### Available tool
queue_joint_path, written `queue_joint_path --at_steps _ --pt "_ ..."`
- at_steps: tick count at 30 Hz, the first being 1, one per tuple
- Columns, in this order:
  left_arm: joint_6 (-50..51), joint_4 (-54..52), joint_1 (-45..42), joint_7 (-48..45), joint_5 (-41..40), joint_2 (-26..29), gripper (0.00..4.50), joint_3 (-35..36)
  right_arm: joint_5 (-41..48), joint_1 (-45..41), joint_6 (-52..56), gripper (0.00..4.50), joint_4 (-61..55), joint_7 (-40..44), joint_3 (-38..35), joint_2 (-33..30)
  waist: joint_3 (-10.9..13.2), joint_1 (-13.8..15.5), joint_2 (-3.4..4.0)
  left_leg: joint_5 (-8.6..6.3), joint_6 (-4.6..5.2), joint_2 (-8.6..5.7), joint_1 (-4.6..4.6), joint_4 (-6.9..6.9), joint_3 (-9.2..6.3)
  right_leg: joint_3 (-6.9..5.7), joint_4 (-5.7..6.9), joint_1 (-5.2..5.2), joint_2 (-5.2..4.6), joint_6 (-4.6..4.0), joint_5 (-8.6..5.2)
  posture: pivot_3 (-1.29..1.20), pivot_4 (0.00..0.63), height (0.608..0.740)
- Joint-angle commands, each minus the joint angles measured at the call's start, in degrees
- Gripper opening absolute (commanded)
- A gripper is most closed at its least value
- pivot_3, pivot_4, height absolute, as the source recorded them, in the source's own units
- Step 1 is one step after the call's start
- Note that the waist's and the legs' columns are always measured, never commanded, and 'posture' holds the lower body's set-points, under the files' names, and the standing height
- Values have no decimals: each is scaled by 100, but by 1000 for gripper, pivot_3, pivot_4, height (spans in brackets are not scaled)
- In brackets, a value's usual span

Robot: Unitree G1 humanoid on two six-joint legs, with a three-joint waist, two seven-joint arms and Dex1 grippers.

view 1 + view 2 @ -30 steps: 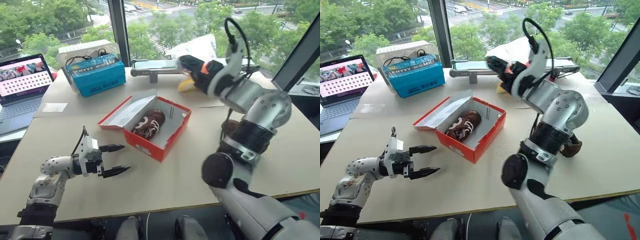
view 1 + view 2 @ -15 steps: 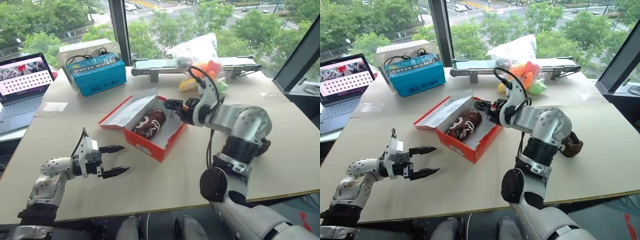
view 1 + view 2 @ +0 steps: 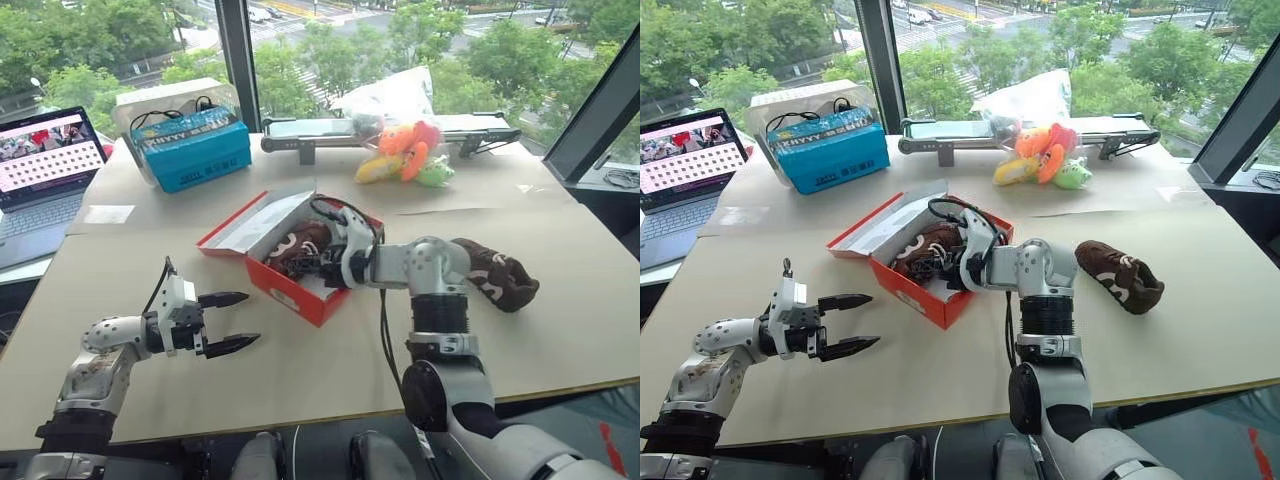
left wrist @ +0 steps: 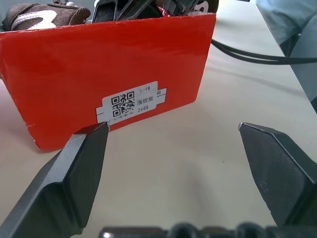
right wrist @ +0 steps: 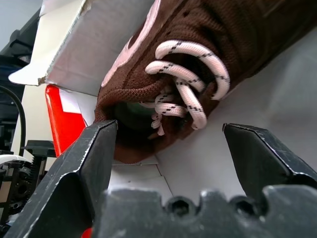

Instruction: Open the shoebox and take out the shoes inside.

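Note:
The red shoebox stands open in the middle of the table, its lid folded back to the left. One brown shoe with white laces lies inside on the white bottom. My right gripper is open, reaching down into the box with one finger on each side of that shoe's opening, not closed on it. A second brown shoe lies on the table to the right of the box. My left gripper hovers open and empty over the table, just left of the box's front wall.
A blue box and an open laptop sit at the back left. Plush toys in a clear bag and a long grey device lie along the far edge by the window. The beige table is bare in front of the box.
My right arm swung down and to the left, from above the plush toys into the shoebox, gripper staying open. The shoe on the table is now uncovered. The left arm kept still.

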Motion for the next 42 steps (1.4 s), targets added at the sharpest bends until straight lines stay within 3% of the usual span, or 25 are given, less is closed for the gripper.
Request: queue_joint_path --at_steps 1,7,10,16,20,21,31,42 --pt "-48 -232 20 43 -16 -2 4500 39 42 -290 -396 4129 432 136 82 49 0 -3 0 0 0 0 0 0 0 0 0 0 0 0 0 0 150 740" --pt "-34 -278 32 69 -15 9 4500 36 54 -535 -844 4129 979 229 84 -50 0 -5 0 -1 -1 4 0 -1 1 0 0 -3 3 -2 0 0 150 740" --pt "-29 -285 31 81 -13 15 4500 36 100 -552 -897 3400 1016 247 73 -72 0 -4 0 0 -1 4 -1 -2 1 1 0 -3 3 -2 0 0 150 740" --pt "-19 -296 24 87 -16 23 4500 38 156 -541 -938 1287 969 230 7 -99 0 -14 0 -1 -2 6 -1 -2 1 0 0 -4 3 -3 0 0 150 740" --pt "-20 -290 10 85 -5 35 4500 37 175 -567 -946 141 974 228 -44 -135 0 -8 0 -1 -2 6 -1 -2 2 0 0 -6 3 -4 0 0 150 740" --pt "-16 -291 6 85 -6 39 4500 38 179 -577 -954 29 967 217 -64 -148 0 -6 0 -1 -1 6 -2 -3 2 0 0 -6 3 -4 0 0 150 740" --pt "15 -320 -11 90 -3 37 4500 15 188 -723 -956 12 628 154 -71 -193 1 -5 1 -1 -2 6 -2 -3 2 0 0 -7 3 -4 0 0 150 740" --pt "42 -324 -15 80 -2 46 4500 0 228 -822 -492 12 -625 118 25 -784 5 1 2 -1 -1 5 -17 -9 3 1 -4 -22 2 -7 -2 0 150 740"
